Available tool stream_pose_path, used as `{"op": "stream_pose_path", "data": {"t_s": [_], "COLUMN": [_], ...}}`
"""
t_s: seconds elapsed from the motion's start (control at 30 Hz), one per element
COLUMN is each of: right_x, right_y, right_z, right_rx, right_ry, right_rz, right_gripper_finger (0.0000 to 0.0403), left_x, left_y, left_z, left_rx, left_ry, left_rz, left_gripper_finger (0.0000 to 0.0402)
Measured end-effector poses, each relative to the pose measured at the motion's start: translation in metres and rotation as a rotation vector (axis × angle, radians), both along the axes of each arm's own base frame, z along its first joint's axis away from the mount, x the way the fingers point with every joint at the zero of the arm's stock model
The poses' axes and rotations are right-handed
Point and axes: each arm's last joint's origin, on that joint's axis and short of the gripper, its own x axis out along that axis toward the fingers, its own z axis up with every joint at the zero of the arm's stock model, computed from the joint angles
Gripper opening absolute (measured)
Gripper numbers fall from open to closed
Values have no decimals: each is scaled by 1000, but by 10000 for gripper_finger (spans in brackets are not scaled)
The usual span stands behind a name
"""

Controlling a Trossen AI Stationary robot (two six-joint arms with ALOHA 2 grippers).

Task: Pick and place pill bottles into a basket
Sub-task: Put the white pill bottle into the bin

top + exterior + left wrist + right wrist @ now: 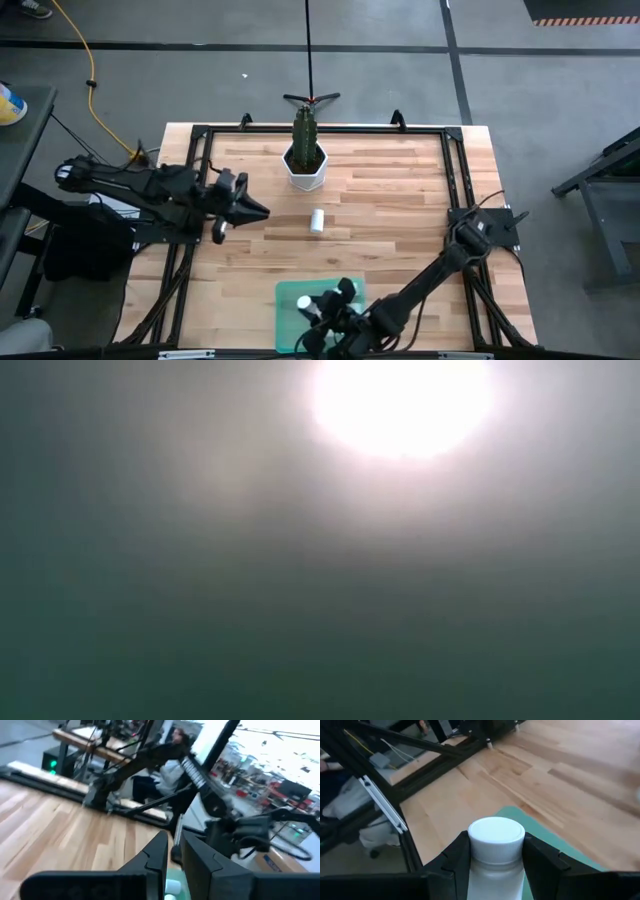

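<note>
Right end effector [496, 857] clamped on pill bottle [496, 840] above basket [290, 298]; left end effector [262, 211] fingers together, arm extended over table [400, 200]

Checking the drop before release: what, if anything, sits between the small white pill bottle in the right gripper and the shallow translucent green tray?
Nothing visible: right gripper holds the pill bottle directly over the green tray.
</note>
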Motion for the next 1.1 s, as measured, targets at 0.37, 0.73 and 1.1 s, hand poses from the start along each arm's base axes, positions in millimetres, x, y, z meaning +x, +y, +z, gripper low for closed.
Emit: {"op": "stream_pose_path", "data": {"t_s": [0.37, 0.73, 1.1], "right_x": [27, 47, 52], "right_y": [-7, -24, -31], "right_z": [-40, -69, -74], "right_rx": [30, 8, -50], "right_ry": [-4, 51, 20], "right_rz": [-30, -33, -93], "right_gripper_finger": [138, 138, 138], "left_x": [-27, -34, -34], "left_y": [6, 7, 7], "left_z": [15, 17, 17], "left_rx": [16, 14, 14], "left_ry": [-118, -127, -126], "left_rz": [-3, -21, -25], "left_gripper_finger": [90, 90, 90]}}
